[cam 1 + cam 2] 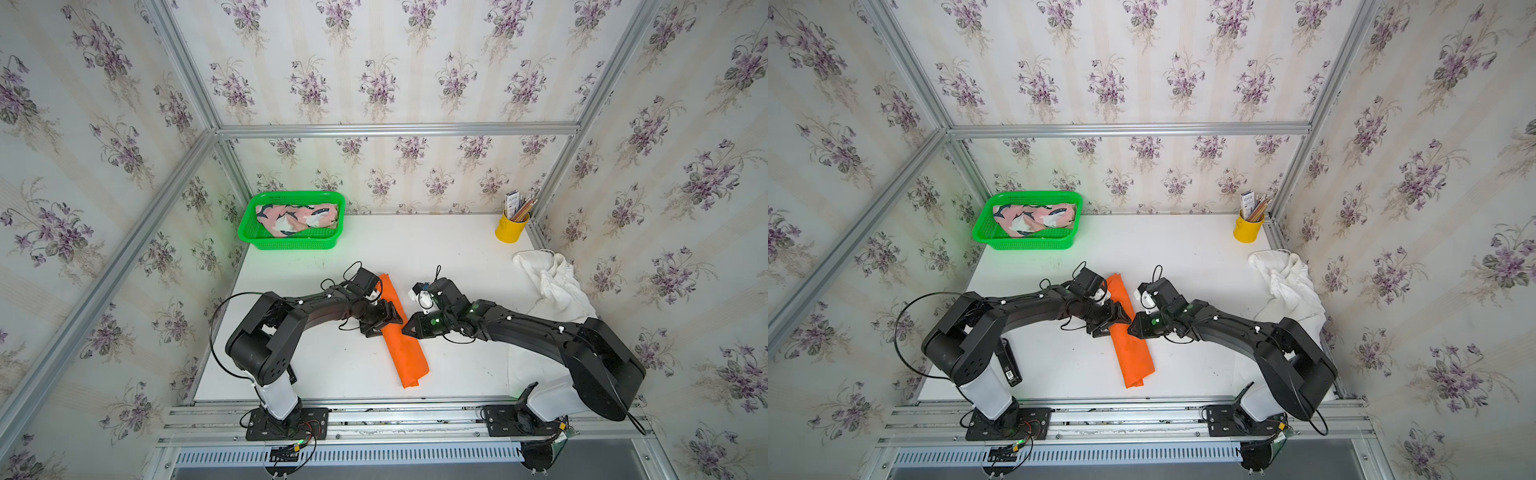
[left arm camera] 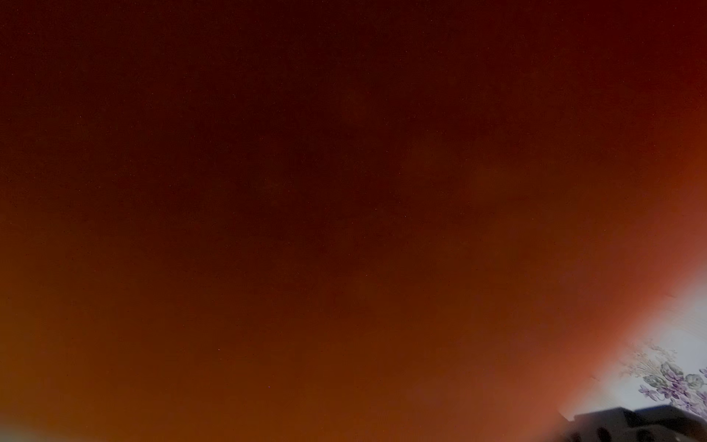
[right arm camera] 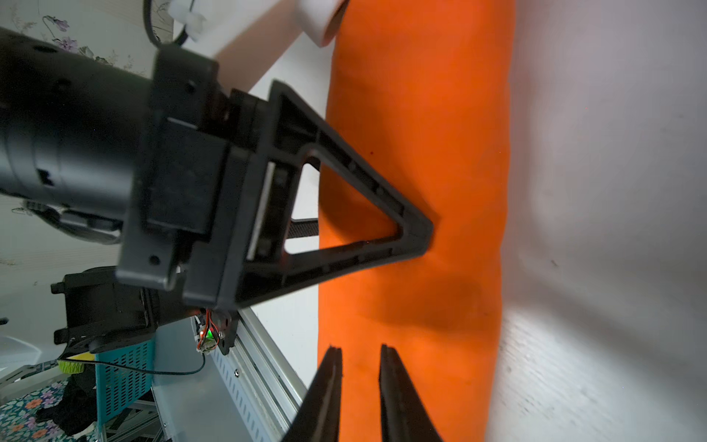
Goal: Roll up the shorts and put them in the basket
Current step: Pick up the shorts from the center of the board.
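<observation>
Shorts (image 1: 405,355), orange, long narrow folded strip

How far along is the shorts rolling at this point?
Done: the pink printed shorts sit bundled in the green basket. Under way: the orange shorts lie on the table as a long narrow strip, with the left hand and right hand meeting at it from either side. Remaining: the white shorts, crumpled at the far right, untouched.

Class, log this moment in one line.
orange shorts: long strip | left gripper: on it | right gripper: slightly open, at its edge | pink shorts: in basket | white shorts: heaped
</observation>
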You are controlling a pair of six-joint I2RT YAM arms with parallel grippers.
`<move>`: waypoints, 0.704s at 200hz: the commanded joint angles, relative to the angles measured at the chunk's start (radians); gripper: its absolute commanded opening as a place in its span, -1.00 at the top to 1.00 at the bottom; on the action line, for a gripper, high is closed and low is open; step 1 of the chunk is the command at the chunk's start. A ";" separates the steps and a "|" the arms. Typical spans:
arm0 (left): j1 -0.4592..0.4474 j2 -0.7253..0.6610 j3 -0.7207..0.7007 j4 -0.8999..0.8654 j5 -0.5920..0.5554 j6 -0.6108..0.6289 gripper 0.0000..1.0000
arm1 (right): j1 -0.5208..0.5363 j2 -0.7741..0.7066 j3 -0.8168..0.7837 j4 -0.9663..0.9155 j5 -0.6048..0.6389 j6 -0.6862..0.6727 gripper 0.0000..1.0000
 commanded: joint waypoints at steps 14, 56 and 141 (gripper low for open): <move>0.024 -0.047 0.062 -0.074 -0.077 0.048 0.10 | -0.026 -0.038 0.008 -0.040 0.045 -0.017 0.58; 0.162 -0.093 0.234 -0.202 -0.079 0.150 0.14 | -0.112 -0.116 -0.006 -0.069 0.076 -0.032 0.63; 0.646 0.136 0.758 -0.133 -0.033 0.009 0.12 | -0.151 -0.083 -0.013 -0.052 0.049 -0.040 0.64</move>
